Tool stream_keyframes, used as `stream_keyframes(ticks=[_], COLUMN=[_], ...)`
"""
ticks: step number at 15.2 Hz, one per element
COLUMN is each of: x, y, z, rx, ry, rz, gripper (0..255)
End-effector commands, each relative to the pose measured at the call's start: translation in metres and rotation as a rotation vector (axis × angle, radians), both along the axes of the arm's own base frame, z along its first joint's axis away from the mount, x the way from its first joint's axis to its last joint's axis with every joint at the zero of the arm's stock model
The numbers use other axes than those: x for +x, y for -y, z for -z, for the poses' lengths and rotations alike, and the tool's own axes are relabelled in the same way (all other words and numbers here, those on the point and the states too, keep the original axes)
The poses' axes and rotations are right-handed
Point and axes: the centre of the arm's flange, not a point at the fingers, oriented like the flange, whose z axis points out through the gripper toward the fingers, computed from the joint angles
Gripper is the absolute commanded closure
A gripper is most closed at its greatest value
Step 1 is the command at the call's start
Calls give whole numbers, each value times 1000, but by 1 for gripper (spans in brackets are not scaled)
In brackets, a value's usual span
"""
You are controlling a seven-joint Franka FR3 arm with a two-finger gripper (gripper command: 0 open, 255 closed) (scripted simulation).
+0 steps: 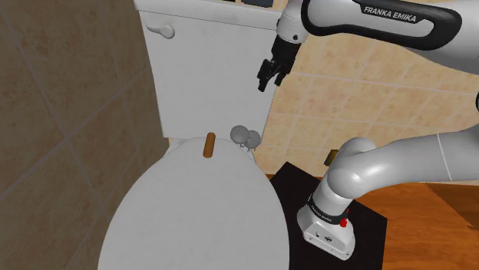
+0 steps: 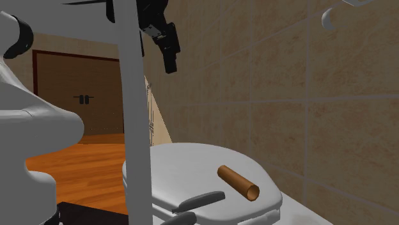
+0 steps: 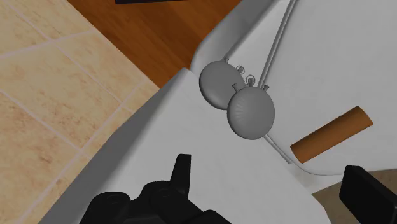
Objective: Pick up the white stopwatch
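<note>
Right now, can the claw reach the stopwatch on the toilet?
Probably yes. The open claw hangs above the two grey stopwatches with nothing between them; the brown tube lies off to one side. They sit close together, so grabbing one may be tricky.

1. In the shoulder view, read the white capitals "FRANKA EMIKA" on the dark band of the arm's upper link [image 1: 391, 15], at that view's upper right. The lettering runs along the link.

2. On the arm's base [image 1: 328, 228], a dark ring carries a short line of light print, just beside a red dot. It is too small to read.

3. In the wrist view, the nearer stopwatch [image 3: 251, 112] and the farther stopwatch [image 3: 218, 81] are plain grey. Any dial marks on them cannot be made out.
</note>
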Motion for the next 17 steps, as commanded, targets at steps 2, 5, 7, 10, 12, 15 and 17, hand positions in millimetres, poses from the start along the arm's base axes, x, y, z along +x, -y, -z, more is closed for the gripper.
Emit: stream_keyframes(ticks=[2,5,7,10,12,15,17], x=[0,3,8,21,31,51,59], y=[-6,-25,-36,-50,-57,-65,-67], z=[13,53,80,120,146,185,198], rx=[-11,-44,-66,-99,-121,-154,-166], ry=[24,97,145,218,266,339,363], rz=[51,203,304,456,558,710,761], gripper=[0,0,0,0,0,0,0])
